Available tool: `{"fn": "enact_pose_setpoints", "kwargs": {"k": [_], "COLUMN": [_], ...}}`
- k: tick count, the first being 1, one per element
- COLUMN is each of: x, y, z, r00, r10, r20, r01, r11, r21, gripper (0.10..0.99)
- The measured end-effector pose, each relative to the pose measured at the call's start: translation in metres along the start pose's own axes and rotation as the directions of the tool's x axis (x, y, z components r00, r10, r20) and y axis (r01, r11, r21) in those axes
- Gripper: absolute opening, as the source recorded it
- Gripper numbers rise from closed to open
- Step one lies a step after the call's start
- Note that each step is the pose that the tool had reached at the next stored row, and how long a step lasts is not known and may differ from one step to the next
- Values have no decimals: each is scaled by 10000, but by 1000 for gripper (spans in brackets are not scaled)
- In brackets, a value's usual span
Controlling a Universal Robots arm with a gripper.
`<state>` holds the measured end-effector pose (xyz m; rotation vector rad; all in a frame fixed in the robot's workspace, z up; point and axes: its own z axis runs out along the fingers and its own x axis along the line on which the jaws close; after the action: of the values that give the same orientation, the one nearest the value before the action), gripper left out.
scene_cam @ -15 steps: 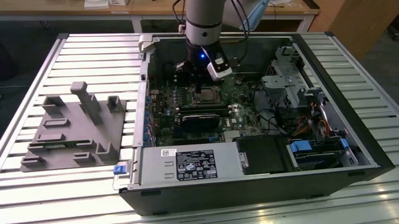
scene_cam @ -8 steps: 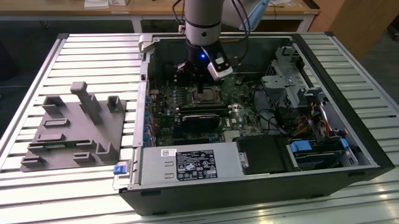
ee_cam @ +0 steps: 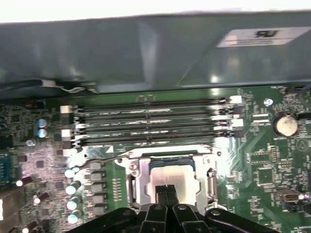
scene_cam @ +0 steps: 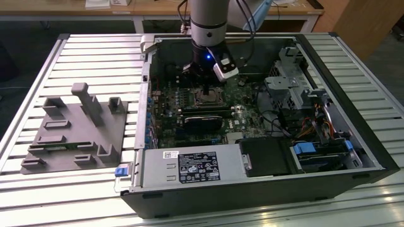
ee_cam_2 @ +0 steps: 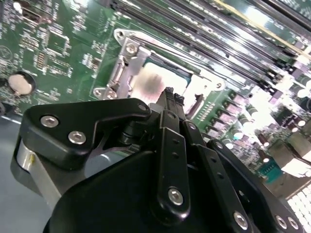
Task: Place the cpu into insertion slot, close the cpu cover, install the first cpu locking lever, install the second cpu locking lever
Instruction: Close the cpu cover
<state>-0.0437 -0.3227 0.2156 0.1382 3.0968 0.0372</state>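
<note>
- On the exterior view's left: grey fixture plate point(scene_cam: 73, 130) lying on the slatted table point(scene_cam: 94, 47), well apart from the work.
- Centre: open computer case point(scene_cam: 252, 198), with the arm point(scene_cam: 208, 23) reaching down inside. Gripper point(scene_cam: 204, 86) poised right over the insertion slot point(scene_cam: 206, 97) on the green motherboard point(scene_cam: 249, 118).
- In both wrist views: fingertips point(ee_cam: 162, 194) pressed together, clamped on nothing, at the cpu point(ee_cam: 171, 172). Cannot tell whether touching it or just above.
- Step one reads as done: cpu lying flat within the slot, near the long memory slots point(ee_cam: 150, 121).
- Cpu cover point(ee_cam: 210, 180) looks lowered round the chip, which is visible through its window. Judged closed, or nearly so.
- Lever rod point(ee_cam: 104, 158), thin, slanting along the slot's memory side. Looks unlatched, so both lever steps probably still to do.
- On the exterior view's right: drive cage point(scene_cam: 287, 87), near the arm but not touched.
- Hidden: one edge of slot and cover, behind the gripper's own body.
- Latch hooks too blurred to judge. Unclear which of the two levers the rod is.
</note>
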Motion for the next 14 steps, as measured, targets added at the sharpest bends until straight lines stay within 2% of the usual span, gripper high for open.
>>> {"fn": "enact_pose_setpoints", "kwargs": {"k": [4,8,14], "x": [-82,-90,-94], "y": [7,8,10], "z": [5,-3,-104], "r00": [10000,10000,10000], "r10": [32,35,34], "r20": [0,0,0], "r01": [-32,-35,-34], "r11": [10000,10000,10000], "r21": [3,3,3], "gripper": [106,106,106]}}
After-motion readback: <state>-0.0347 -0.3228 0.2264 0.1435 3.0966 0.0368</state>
